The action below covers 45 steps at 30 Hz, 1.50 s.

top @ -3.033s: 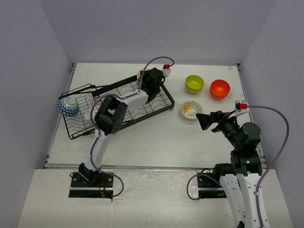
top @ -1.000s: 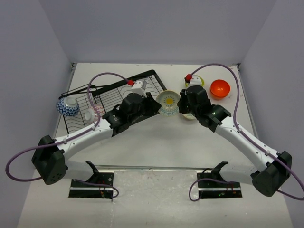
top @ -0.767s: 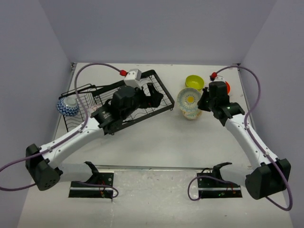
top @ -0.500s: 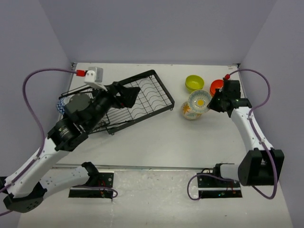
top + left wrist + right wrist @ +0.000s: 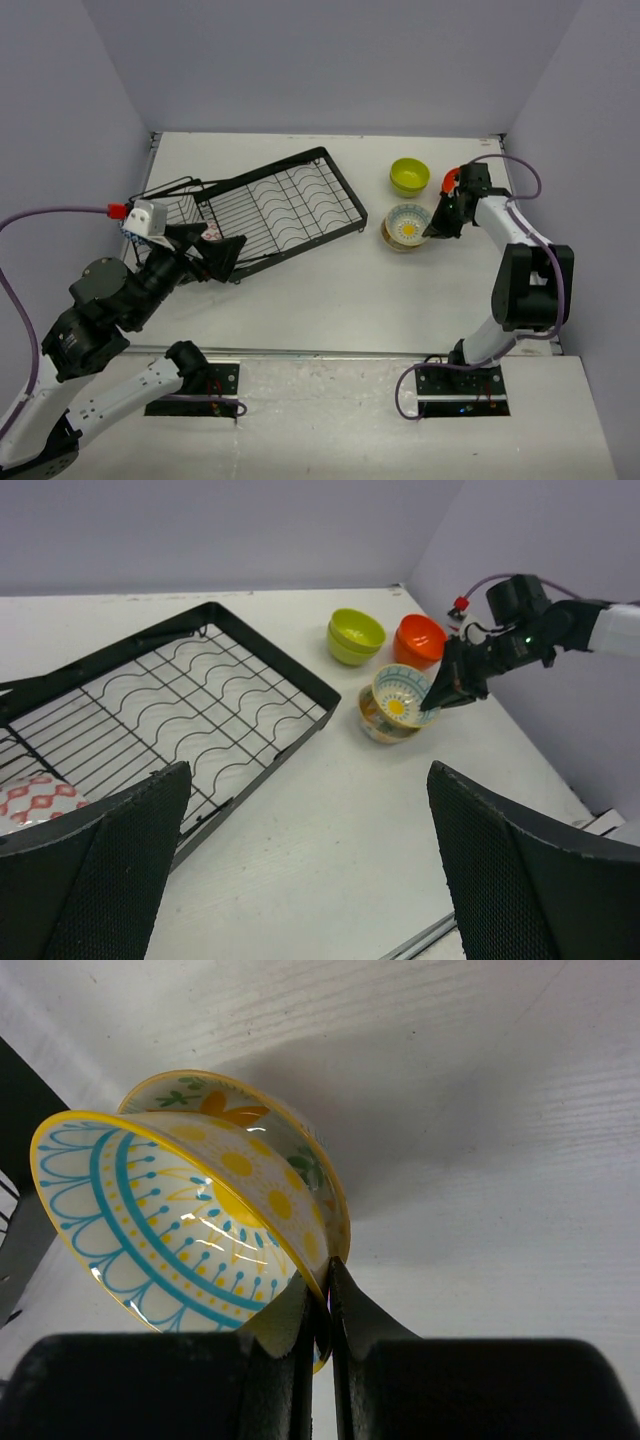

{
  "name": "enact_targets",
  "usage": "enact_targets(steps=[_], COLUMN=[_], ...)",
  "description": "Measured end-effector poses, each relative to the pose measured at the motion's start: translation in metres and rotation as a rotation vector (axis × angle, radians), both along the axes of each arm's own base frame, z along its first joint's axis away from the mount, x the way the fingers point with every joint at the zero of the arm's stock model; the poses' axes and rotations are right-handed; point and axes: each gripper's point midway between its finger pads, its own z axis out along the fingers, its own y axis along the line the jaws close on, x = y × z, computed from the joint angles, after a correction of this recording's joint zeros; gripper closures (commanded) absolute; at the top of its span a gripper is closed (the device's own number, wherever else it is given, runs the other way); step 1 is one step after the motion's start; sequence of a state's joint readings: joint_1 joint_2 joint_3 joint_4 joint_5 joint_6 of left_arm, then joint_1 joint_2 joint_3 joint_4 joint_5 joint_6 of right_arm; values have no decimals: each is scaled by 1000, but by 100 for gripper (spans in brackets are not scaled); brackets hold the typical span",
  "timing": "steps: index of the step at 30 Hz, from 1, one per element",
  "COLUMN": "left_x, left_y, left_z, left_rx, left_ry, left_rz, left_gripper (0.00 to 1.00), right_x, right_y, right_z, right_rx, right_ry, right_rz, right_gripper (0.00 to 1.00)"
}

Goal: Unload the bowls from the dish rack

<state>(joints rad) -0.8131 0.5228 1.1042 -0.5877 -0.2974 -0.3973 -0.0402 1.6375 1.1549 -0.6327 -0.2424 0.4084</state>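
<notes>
The black wire dish rack (image 5: 285,205) (image 5: 190,710) lies tilted at the back left. A red-and-white bowl (image 5: 35,800) (image 5: 212,232) sits in its near end. My left gripper (image 5: 218,256) (image 5: 310,880) hovers open and empty above the table near the rack's front edge. My right gripper (image 5: 434,229) (image 5: 441,694) (image 5: 322,1305) is shut on the rim of the cream bowl with teal rings (image 5: 408,221) (image 5: 398,694) (image 5: 170,1220). It holds that bowl tilted over a flower-patterned bowl (image 5: 392,241) (image 5: 380,727) (image 5: 250,1110).
A lime green bowl (image 5: 409,176) (image 5: 355,637) and an orange-red bowl (image 5: 420,640) stand on the table behind the right gripper. The side walls run close along the table's left and right edges.
My left gripper opened, let go of the cream bowl and drew back to the near left. My right gripper carried the bowl right and lowered it over the flower-patterned bowl.
</notes>
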Motion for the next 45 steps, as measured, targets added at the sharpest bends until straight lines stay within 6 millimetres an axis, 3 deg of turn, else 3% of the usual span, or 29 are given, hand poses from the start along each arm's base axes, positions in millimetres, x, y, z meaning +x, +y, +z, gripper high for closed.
enact_targets(steps=[7,11,20,23,25,26,30,37,42,45], left_x=[3,7,19,29,37,41,51,58,72,96], left_y=[8,7,0,5,8,9,15,23,35,69], left_z=[-43,-61,-98,-108,-116,-120,-129,-124,-126,-121], left_rx=[104,147,226,253,272,284,309,275,279,274], left_ry=[40,56,104,133,167,179,215,223,255,296], left_rz=[31,37,56,120,175,198,274,361,464,623], left_gripper=[0,0,0,0,0,0,0,0,0,0], right_x=[1,1,5,6,6,6,7,8,0,-16], right_y=[7,8,13,14,15,15,3,-10,11,33], right_z=[-19,-20,-13,-11,-7,-3,13,27,44,86], right_rx=[40,44,76,83,81,80,10,-119,-163,-148], right_ry=[61,66,49,42,31,27,-21,-72,-145,-306], right_rz=[22,27,43,44,45,41,19,-15,37,92], right_gripper=[98,90,64,40,24,22,19,18,1,1])
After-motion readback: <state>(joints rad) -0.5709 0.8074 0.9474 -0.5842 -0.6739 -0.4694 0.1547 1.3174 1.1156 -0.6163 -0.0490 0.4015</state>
